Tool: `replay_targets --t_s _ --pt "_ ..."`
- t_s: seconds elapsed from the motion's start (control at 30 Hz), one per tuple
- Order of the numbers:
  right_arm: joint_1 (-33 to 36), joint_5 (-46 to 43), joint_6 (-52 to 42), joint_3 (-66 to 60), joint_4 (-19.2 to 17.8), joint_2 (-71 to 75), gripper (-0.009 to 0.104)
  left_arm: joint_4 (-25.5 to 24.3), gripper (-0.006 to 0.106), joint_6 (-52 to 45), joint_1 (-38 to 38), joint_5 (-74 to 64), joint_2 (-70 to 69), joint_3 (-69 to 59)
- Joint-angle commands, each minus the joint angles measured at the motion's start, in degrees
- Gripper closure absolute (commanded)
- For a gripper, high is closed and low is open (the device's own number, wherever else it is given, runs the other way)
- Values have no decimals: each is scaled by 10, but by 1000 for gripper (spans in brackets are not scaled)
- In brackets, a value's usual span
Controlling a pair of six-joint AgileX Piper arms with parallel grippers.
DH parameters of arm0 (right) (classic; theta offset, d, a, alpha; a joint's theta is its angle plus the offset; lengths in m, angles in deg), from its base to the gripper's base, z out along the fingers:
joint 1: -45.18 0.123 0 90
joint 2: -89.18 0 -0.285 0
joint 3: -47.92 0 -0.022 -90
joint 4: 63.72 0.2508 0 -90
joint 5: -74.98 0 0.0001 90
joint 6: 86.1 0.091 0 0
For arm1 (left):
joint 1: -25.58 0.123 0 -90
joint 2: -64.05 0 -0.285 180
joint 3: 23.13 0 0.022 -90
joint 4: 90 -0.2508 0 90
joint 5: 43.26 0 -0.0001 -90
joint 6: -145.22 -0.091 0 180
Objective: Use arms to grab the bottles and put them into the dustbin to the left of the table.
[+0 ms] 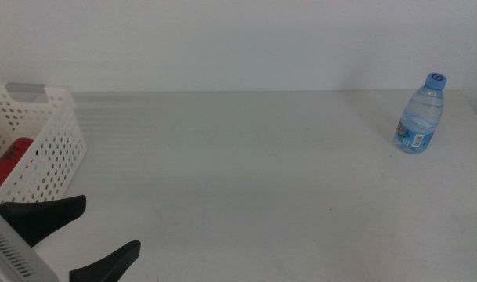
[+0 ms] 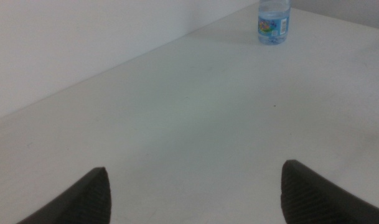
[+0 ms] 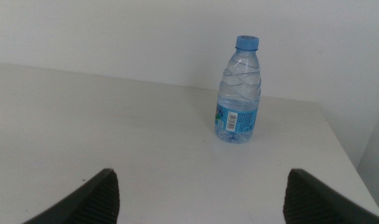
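Note:
A small water bottle (image 1: pixel 420 113) with a blue cap stands upright at the far right of the white table (image 1: pixel 246 172); it also shows in the left wrist view (image 2: pixel 274 22) and the right wrist view (image 3: pixel 238 93). The white perforated dustbin (image 1: pixel 54 149) sits at the left edge, and a red can (image 1: pixel 11 160) lies inside it, partly hidden by the wall. My left gripper (image 1: pixel 110 225) hovers open and holding nothing at the near left, just in front of the dustbin. My right gripper (image 3: pixel 201 174) is open too, facing the bottle from a distance.
A plain white wall runs behind the table's far edge. The table's right edge lies just beyond the bottle. A grey handle patch (image 1: pixel 27 88) marks the dustbin's far rim.

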Motion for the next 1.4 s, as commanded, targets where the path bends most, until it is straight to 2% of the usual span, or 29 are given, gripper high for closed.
replay_targets --t_s 0.0,0.33,0.6,0.93,1.1,1.37 --pt "-3 -44 -5 28 -5 -12 25 6 10 8 -2 46 3 16" --pt "-3 -66 -6 131 -9 -198 25 6 10 8 -2 46 3 16" --pt "-3 -250 -11 125 -5 -340 25 6 10 8 -2 46 3 16" --pt "-3 -435 -12 125 -3 -541 25 6 10 6 -2 46 3 16" --pt "-3 -539 -3 125 10 -633 25 6 10 6 -2 46 3 16" --pt "-2 -639 -3 125 3 -761 25 6 10 6 -2 46 3 16"
